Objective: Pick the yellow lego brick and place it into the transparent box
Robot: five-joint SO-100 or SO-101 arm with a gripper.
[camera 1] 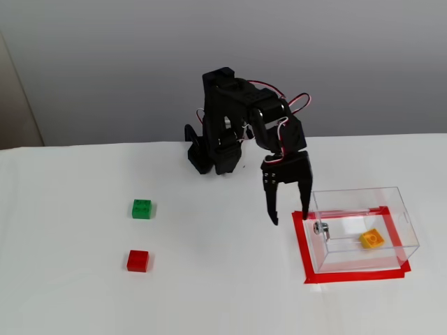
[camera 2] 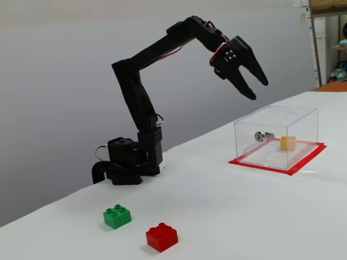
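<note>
Yellow lego brick (camera 1: 371,239) lay inside the transparent box (camera 1: 401,223); the gripper (camera 1: 290,214) hung spread wide and empty beside it, where a careless swing might knock the box's wall.
</note>
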